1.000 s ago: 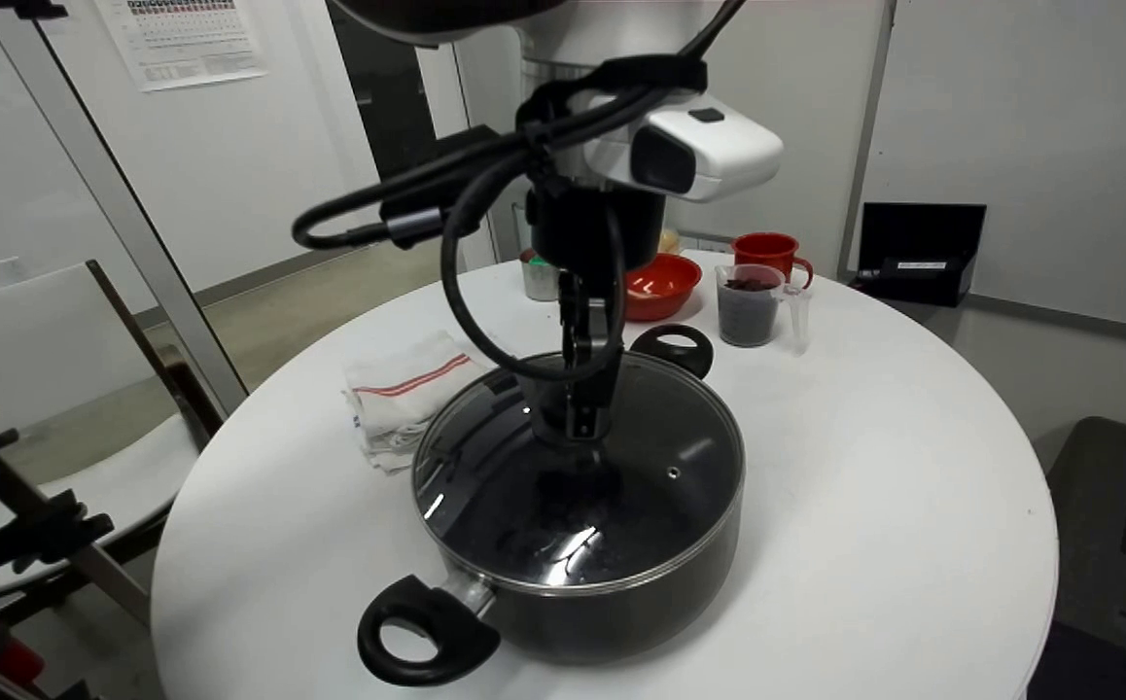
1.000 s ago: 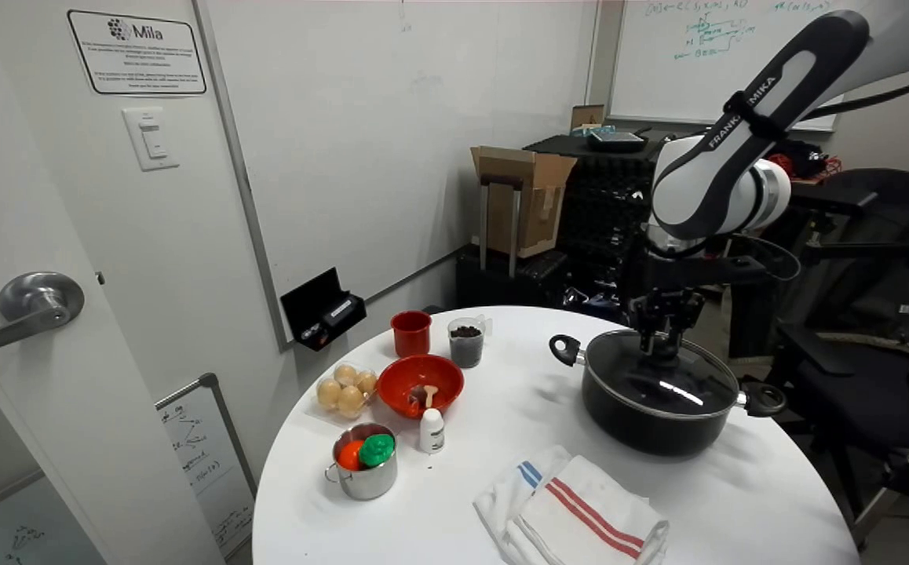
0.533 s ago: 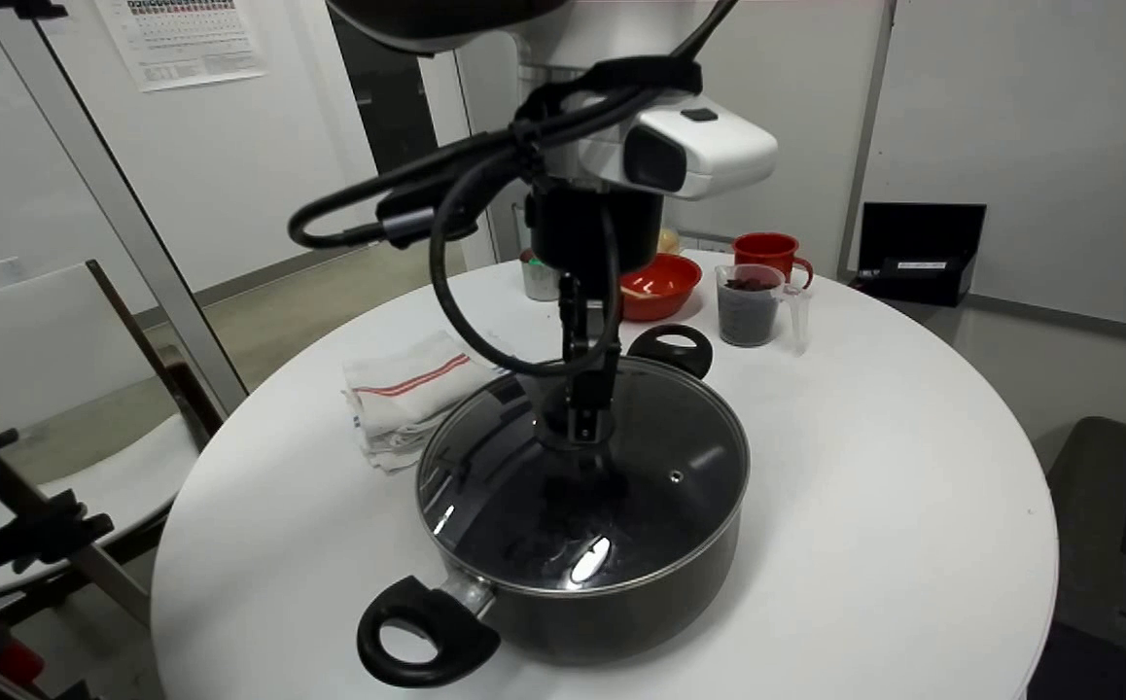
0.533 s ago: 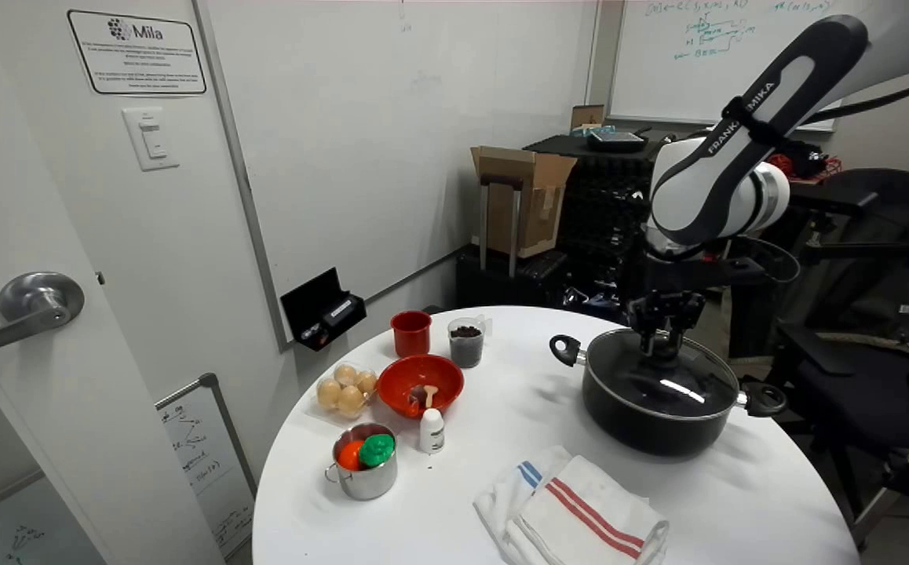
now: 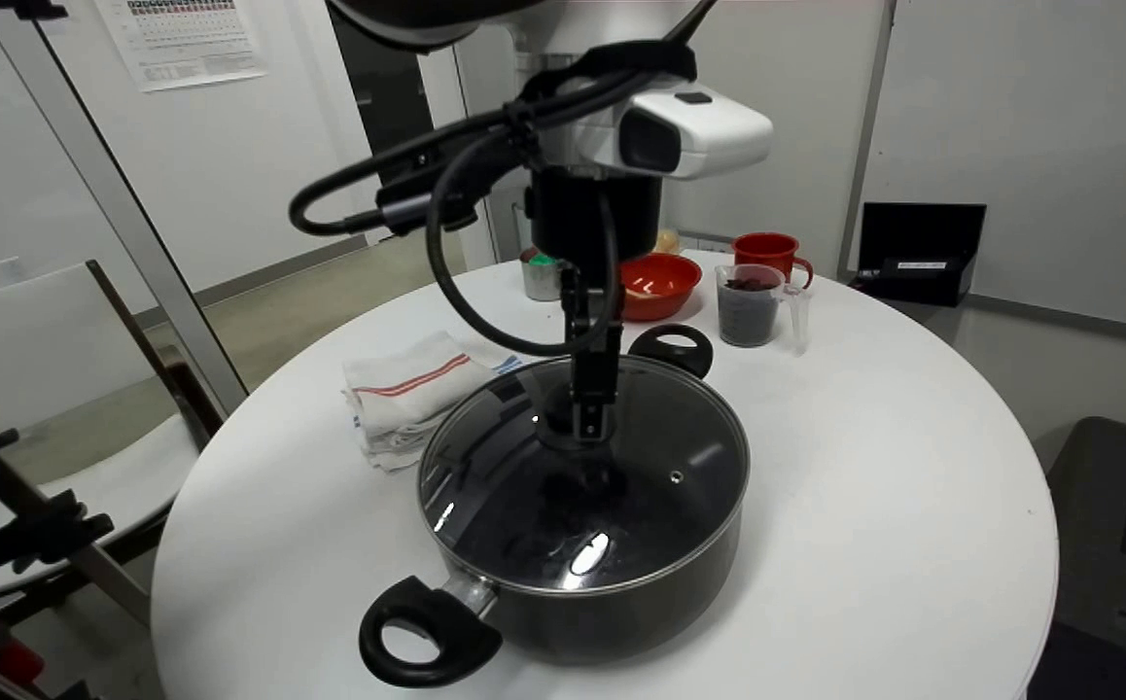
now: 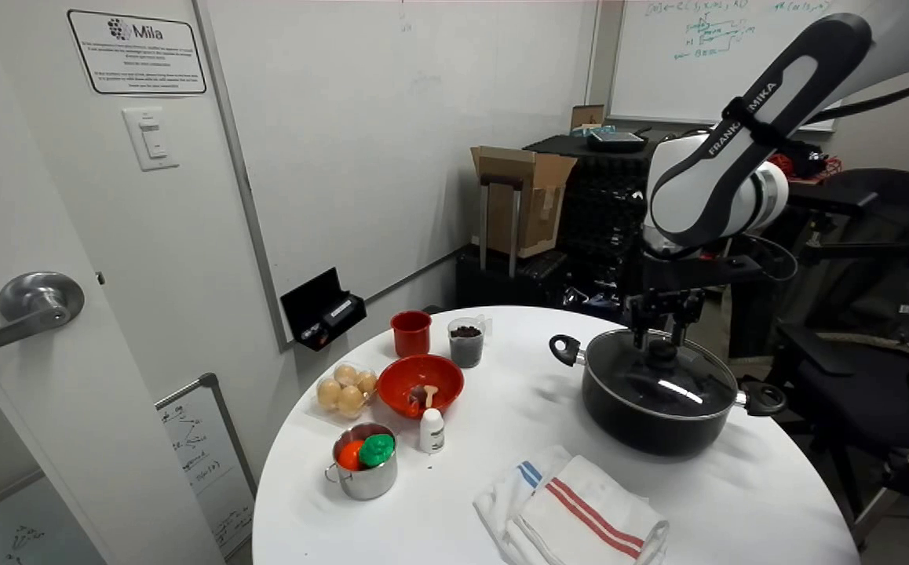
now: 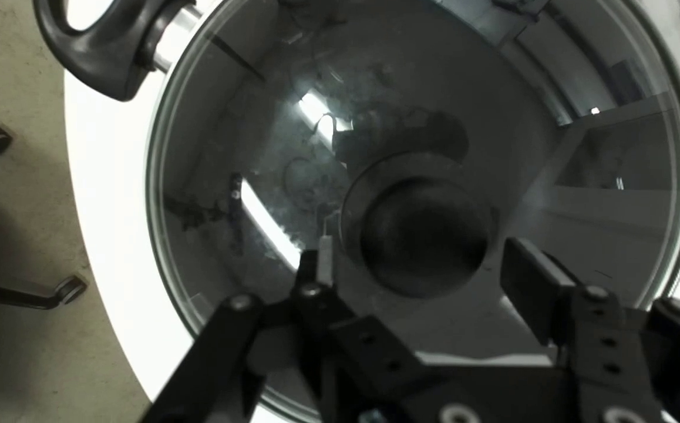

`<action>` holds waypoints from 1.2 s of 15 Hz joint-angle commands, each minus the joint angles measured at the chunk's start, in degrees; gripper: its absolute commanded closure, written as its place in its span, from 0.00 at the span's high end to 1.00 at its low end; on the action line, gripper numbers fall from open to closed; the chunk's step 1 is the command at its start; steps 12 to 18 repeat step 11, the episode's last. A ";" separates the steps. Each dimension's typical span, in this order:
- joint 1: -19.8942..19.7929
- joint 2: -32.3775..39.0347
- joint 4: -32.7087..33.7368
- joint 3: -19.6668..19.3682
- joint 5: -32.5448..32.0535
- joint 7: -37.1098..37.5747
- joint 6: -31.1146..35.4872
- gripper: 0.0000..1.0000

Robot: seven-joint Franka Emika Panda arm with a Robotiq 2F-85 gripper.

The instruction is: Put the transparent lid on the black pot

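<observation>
The transparent lid [image 5: 514, 496] lies flat on the black pot [image 5: 612, 622], its rim lined up with the pot's rim. Lid [image 6: 694, 388] and pot [image 6: 651, 435] show the same in an exterior view. The lid's black knob [image 6: 662, 353] stands up at its centre and shows round and dark in the wrist view [image 7: 425, 238]. My gripper [image 7: 425, 258] is open, with one finger on each side of the knob and a gap to both. In both exterior views the gripper [image 5: 590, 423] [image 6: 660, 337] is just above the lid at the knob.
Folded towels [image 6: 580, 510] lie beside the pot. A red bowl [image 6: 421, 384], measuring cup [image 6: 466, 349], red mug [image 6: 410, 333], eggs [image 6: 347, 390], white bottle [image 6: 432, 431] and metal cup [image 6: 366, 471] stand farther off. The pot's loop handles [image 5: 427, 632] stick out on two sides.
The fingers have spread from the knob and let it go. The gripper and wrist have stayed at about the same height. The lid has shifted slightly and settled on the pot.
</observation>
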 commanded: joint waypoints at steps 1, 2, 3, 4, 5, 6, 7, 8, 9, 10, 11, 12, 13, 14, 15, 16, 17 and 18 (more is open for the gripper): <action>1.44 -2.10 -2.16 -1.08 -1.77 2.24 2.14 1.00; 1.58 -2.45 -2.41 -1.08 -1.91 2.29 2.39 1.00; 1.88 -2.98 -2.91 -1.16 -2.14 2.38 2.83 1.00; 2.11 -3.46 -3.35 -1.17 -2.33 2.34 3.19 1.00; 2.40 -4.11 -3.99 -1.13 -2.57 2.23 3.51 1.00; 2.68 -4.79 -4.64 -1.09 -2.78 2.19 4.00 1.00; 3.04 -5.61 -5.49 -1.08 -3.05 2.21 4.51 1.00; 3.29 -6.40 -6.26 -0.97 -3.29 2.12 4.85 1.00; 3.78 -7.33 -7.22 -1.06 -3.72 2.25 5.46 1.00; 4.19 -8.19 -8.13 -1.06 -4.00 2.31 5.99 1.00; 4.59 -9.14 -9.02 -1.01 -4.25 2.44 6.40 1.00; 4.59 -9.14 -9.02 -1.01 -4.25 2.44 6.40 1.00; 4.59 -9.14 -9.02 -1.01 -4.25 2.44 6.40 1.00; 4.59 -9.14 -9.02 -1.01 -4.25 2.44 6.40 1.00; 4.59 -9.14 -9.02 -1.01 -4.25 2.44 6.40 1.00; 4.59 -9.14 -9.02 -1.01 -4.25 2.44 6.40 1.00; 4.59 -9.14 -9.02 -1.01 -4.25 2.44 6.40 1.00; 4.59 -9.14 -9.02 -1.01 -4.25 2.44 6.40 1.00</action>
